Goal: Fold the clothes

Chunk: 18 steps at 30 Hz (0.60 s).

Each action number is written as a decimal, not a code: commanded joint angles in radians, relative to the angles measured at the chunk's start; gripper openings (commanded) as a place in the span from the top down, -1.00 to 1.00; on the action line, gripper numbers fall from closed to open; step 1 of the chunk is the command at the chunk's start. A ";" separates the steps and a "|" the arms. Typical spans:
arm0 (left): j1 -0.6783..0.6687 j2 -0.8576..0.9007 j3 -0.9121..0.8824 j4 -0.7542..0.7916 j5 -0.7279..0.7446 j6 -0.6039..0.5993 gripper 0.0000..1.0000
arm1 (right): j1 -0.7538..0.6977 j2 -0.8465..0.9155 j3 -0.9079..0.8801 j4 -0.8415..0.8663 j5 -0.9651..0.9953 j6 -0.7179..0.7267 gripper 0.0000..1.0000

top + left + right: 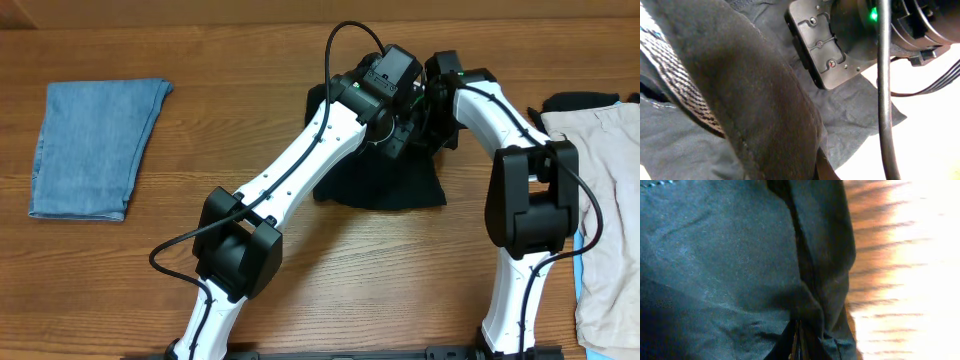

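The garment (385, 190) is black, the denim (90, 150) light-blue, the cloth (610, 190) beige.

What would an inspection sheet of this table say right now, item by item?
Surface: wooden table, wood showing between the garments.
Job's things: black garment bunched at centre; denim piece folded at left; beige garment spread at right edge.
Clutter: dark cloth and a light-blue edge beside the beige garment.
Grippers: left gripper and right gripper both shut, the left apparently pinching the black garment.
Cables: black cable loops above the left arm.
Surroundings: nothing seen.
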<state>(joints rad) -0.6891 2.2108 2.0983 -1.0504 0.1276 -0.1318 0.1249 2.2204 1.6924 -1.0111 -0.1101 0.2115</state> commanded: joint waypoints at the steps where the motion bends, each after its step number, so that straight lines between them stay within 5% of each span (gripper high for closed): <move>1: -0.018 -0.007 -0.003 0.005 0.045 -0.014 0.85 | -0.019 -0.108 0.033 -0.008 0.036 -0.004 0.92; 18: -0.019 -0.007 -0.103 0.135 0.060 -0.034 0.85 | -0.203 -0.300 0.033 -0.054 0.023 -0.003 0.92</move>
<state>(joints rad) -0.6945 2.2108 2.0144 -0.9520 0.1600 -0.1398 -0.0677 1.9606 1.7020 -1.0576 -0.0788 0.2111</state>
